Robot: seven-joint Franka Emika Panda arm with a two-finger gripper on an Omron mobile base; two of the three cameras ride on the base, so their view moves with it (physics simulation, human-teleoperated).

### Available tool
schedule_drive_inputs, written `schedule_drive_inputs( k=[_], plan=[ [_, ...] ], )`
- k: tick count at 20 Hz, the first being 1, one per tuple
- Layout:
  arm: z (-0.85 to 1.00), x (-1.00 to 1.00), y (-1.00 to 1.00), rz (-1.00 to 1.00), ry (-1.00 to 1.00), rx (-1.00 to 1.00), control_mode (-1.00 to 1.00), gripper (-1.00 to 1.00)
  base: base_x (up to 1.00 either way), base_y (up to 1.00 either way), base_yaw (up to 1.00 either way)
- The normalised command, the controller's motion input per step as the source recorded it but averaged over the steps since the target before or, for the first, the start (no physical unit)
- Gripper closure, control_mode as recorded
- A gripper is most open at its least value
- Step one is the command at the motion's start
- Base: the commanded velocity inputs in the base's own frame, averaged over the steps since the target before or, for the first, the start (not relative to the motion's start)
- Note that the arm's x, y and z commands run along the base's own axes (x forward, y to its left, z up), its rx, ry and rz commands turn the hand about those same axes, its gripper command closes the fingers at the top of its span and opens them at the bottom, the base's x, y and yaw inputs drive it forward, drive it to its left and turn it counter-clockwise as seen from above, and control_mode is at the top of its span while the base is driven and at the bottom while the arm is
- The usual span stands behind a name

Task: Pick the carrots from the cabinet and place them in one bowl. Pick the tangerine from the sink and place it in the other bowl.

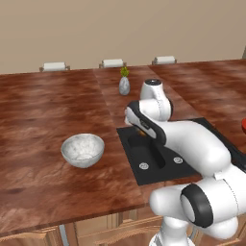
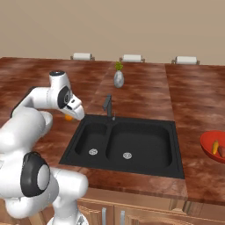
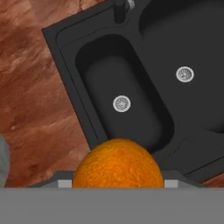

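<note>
The tangerine (image 3: 118,163) sits close under the hand camera, filling the lower middle of that view, and in the right base view a sliver of it (image 2: 68,117) shows orange beneath the gripper (image 2: 75,115); it is lifted clear of the sink (image 2: 127,143), hanging over the sink's left rim where the black edge meets the brown surface (image 1: 43,120); the gripper is part-way closed around it, holding it, though the fingertips themselves are masked by the fruit and by the hand.

The step in hand looks like the second half of the task: fruit out of the sink, carry begun; the carrots (image 2: 216,147) already lie in the red bowl (image 2: 212,146) at the right edge of the right base view, so that half appears done. What remains, by my reading, is a sweep to the left over the surface to the whitish-grey bowl (image 1: 82,149), which stands well apart from the sink; the move wants height enough to clear the bowl's rim, then a descent over its middle before letting go, since a round fruit dropped off-centre may roll out.

Hard to judge: how firmly the fruit is pinched, as the contact points are hidden; the red bowl is cut by the frame edge, and the second carrot in it is only a dark smudge; in the left base view the arm covers much of the sink and the fruit shows only as an orange fleck; the faucet (image 2: 108,106) is thin and dark against the basin.
</note>
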Motion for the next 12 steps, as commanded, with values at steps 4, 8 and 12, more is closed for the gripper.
schedule_drive_inputs(
  k=[4, 8, 12],
  plan=[
    [0.14, 0.04, 0.55, 0.04, 0.14, 0.00, -1.00, 1.00, 0.00, 0.00, 0.00],
    [0.10, 0.03, 0.54, 0.04, 0.14, 0.00, -1.00, 1.00, 0.00, 0.00, 0.00],
    [0.06, 0.04, 0.55, 0.03, 0.11, 0.00, -1.00, 1.00, 0.00, 0.00, 0.00]
  ],
)
